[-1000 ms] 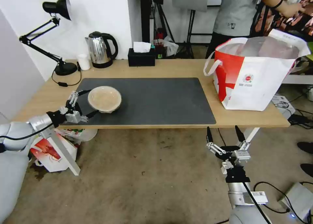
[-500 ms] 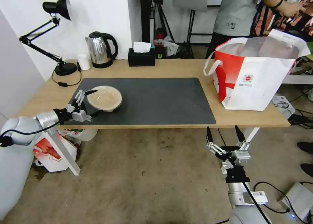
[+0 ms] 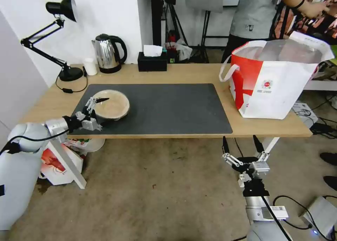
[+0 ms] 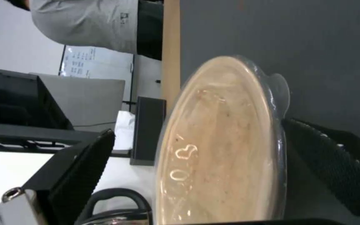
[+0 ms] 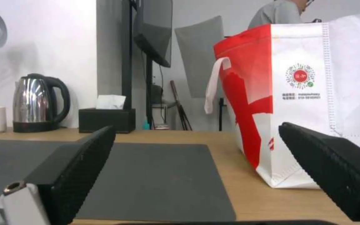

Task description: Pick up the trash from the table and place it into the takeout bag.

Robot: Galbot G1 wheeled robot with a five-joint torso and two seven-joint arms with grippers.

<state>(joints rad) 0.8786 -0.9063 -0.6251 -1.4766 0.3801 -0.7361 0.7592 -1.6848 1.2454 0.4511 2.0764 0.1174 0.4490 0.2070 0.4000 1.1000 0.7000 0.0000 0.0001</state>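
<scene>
Beige, lidded shallow bowl (image 3: 111, 105) sits on the grey mat (image 3: 168, 107) at the surface's left end. Left gripper (image 3: 97, 112) straddles its rim, spread, not yet clamped. Likely light, thin, slippery plastic; best pinched across the rim. Right gripper (image 3: 242, 145) hangs released below.
</scene>
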